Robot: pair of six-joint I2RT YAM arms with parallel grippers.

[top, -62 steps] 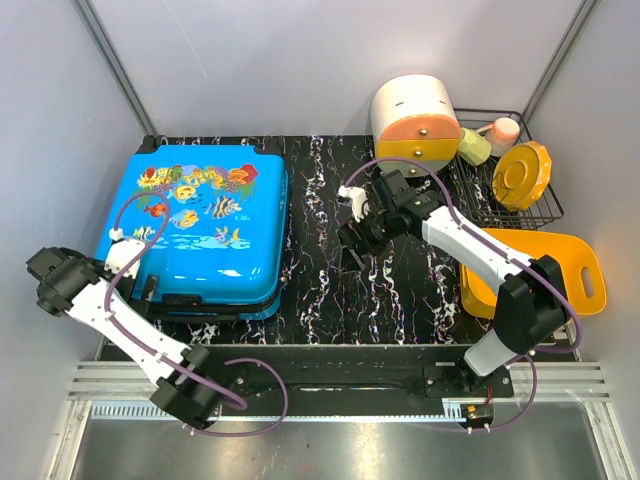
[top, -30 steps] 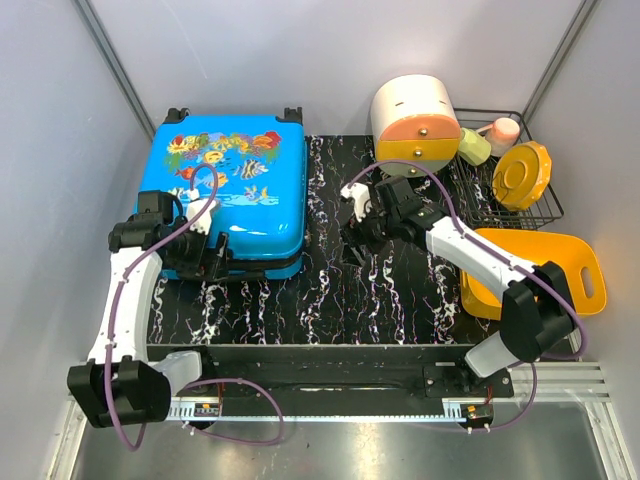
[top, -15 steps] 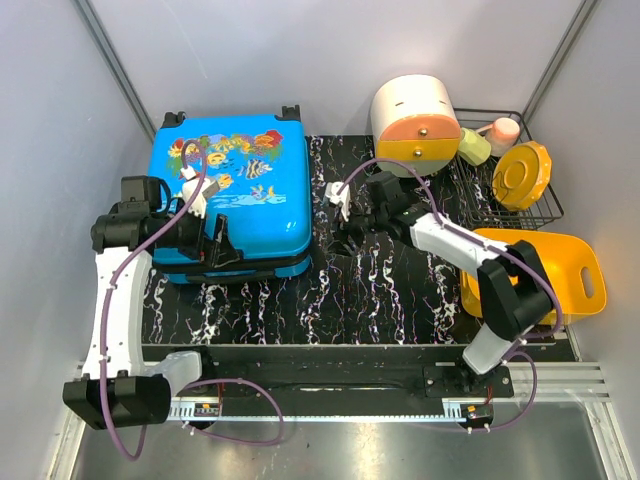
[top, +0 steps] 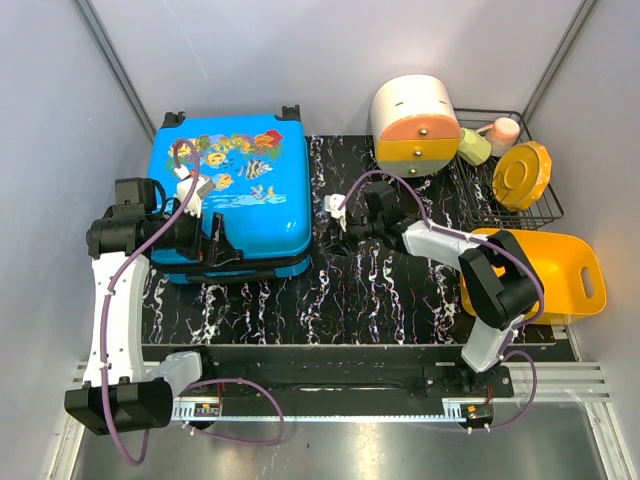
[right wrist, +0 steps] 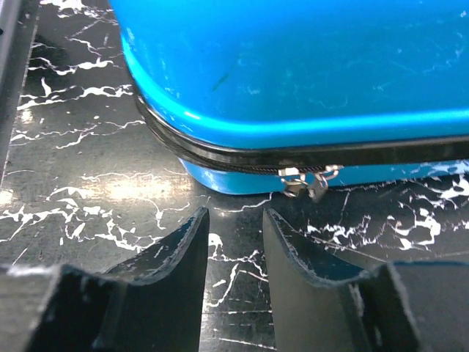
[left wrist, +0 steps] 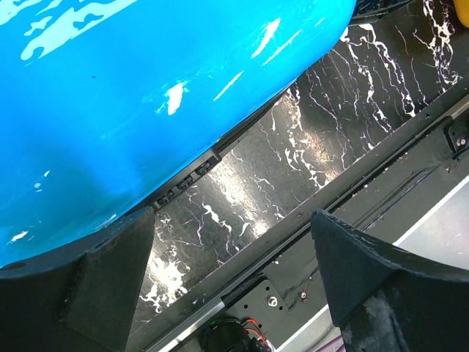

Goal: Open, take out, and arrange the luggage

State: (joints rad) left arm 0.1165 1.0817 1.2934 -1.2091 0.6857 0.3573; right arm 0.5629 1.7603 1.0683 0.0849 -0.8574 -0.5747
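The large bright-blue hard-shell luggage, printed with cartoon fish, lies flat and zipped shut on the far left part of the black marble-patterned desk. Its lid faces up and its wheels point to the far side. Lying this way, its black zip seam runs round the sides at a height both arms can reach, which is probably why both are down beside it.

The left claw sits at the near left side of the case with its jaws spread wide and only desk between them. The blue shell curves just above one finger, but I cannot tell whether they touch. It looks placed to brace the case so it does not slide while the zip is worked.

The right claw is low over the desk, just right of the luggage and near its near right corner, pointing at the side wall. Its jaws are drawn in to a narrow gap and grasp nothing. The small metal zipper pulls hang from the seam just beyond the fingertips, a little to the far side of them. I judge that the claw needs a short reach in and a slight shift toward the far side before it can pinch them.
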